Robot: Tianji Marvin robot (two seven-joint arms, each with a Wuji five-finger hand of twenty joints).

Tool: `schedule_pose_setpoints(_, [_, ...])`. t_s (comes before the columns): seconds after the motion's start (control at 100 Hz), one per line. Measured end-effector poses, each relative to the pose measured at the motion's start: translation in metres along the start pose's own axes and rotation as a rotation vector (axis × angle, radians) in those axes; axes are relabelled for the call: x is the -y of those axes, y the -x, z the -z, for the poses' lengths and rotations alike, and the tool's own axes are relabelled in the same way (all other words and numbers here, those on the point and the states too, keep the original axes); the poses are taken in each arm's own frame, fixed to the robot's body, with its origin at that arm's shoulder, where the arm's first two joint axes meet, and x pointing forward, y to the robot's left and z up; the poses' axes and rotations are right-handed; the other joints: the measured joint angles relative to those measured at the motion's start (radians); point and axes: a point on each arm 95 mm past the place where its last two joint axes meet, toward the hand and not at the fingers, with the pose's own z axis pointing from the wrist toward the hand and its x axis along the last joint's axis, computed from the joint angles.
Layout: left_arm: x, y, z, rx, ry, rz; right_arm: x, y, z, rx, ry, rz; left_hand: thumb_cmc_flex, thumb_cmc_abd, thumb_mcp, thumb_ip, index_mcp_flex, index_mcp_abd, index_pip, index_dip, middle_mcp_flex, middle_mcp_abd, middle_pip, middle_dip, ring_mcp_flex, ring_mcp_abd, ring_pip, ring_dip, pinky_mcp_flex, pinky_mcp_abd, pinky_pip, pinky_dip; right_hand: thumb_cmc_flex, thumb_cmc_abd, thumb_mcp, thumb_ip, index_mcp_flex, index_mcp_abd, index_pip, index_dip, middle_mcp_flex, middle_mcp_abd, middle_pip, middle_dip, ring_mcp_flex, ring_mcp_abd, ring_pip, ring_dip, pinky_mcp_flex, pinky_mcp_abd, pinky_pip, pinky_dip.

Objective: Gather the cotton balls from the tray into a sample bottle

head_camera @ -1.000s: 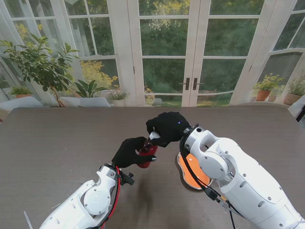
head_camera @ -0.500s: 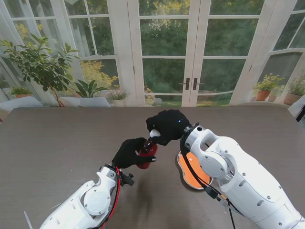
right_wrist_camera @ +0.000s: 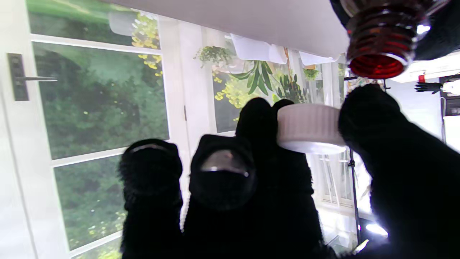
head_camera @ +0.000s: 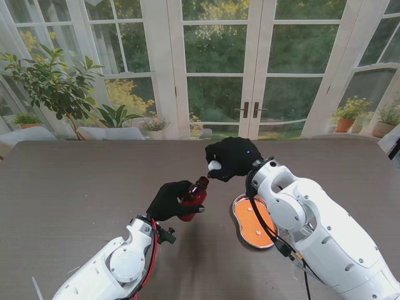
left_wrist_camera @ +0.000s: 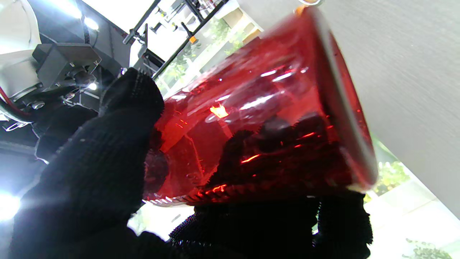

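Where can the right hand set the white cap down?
Bare table lies left of the left hand and along the far edge beyond the right hand. It is crowded mid-table: the red bottle, white cap and orange tray sit close together.

White twin arms with black knit-gloved five-finger hands

Both arms wear glossy white, rounded shells with round grey joint caps at the side; the right arm, rising from 5 o'clock, is the bulkier in the stand's view, the left arm rises from 7 o'clock. A red cable and black ones loop along the left forearm to a black wrist fitting with small screws; a black cable trails down the right forearm, which ends in a black collar. The left hand and right hand are covered in black knitted gloves; a small blue light shows on the back of the right one.
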Motion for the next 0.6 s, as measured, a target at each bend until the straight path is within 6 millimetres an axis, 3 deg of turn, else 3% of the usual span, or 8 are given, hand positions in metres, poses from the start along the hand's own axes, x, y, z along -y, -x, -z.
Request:
schedule_pose_setpoints(0.33, [0.004, 0.001, 0.002, 0.001, -0.017, -0.012, 0.003, 0.019, 0.003, 0.089, -0.028, 0.068, 0.0, 0.0, 0.0, 0.0, 0.0, 0.0, 0.0, 0.0, 0.0, 0.0, 0.0, 0.0, 0.0, 0.0, 0.0, 0.0, 0.0, 0.0, 0.0, 0.0, 0.0, 0.001, 0.0, 0.0, 0.0, 0.0, 0.0, 0.0, 0.0, 0.0, 0.0, 0.009, 0.0, 0.0, 0.0, 0.0, -0.001, 0.0, 0.0, 0.0])
schedule_pose_setpoints(0.6, [0.008, -0.001, 0.003, -0.001, -0.036, -0.02, 0.028, 0.028, -0.007, 0.103, -0.099, 0.102, 0.0, 0.0, 0.0, 0.0, 0.0, 0.0, 0.0, 0.0, 0.0, 0.0, 0.0, 0.0, 0.0, 0.0, 0.0, 0.0, 0.0, 0.0, 0.0, 0.0, 0.0, 0.001, 0.0, 0.0, 0.0, 0.0, 0.0, 0.0, 0.0, 0.0, 0.0, 0.009, 0.0, 0.0, 0.0, 0.0, -0.002, 0.0, 0.0, 0.0])
